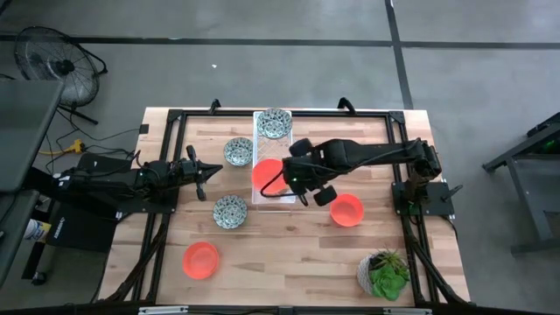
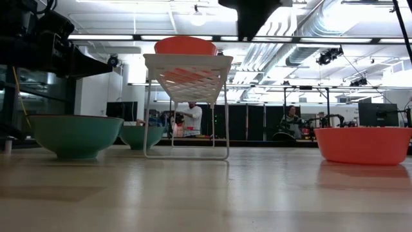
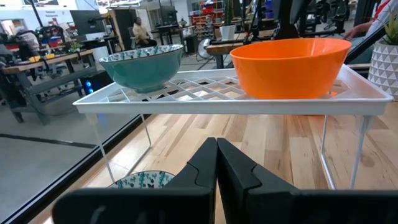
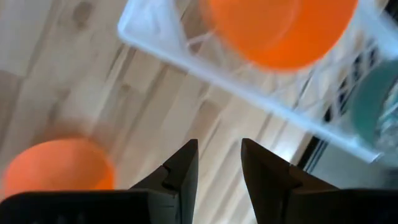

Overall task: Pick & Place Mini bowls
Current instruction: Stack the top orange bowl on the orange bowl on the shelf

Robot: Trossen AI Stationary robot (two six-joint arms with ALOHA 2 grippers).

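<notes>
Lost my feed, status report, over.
Right claw open, empty, beside tray. Left claw shut, idle. Two mini bowls on tray, four on table. Nothing blocking.

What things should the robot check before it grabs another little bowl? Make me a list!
1. Right gripper empty, jaws apart: ok.
2. Orange bowl sits on the white tray: ok.
3. Patterned bowl also on the tray: ok.
4. Next orange bowl is free on the table beside the right gripper: ok.
5. Left gripper shut and waiting left of the tray, out of the way: ok.
6. Room on the tray between its two bowls for a third: cannot tell.
</notes>
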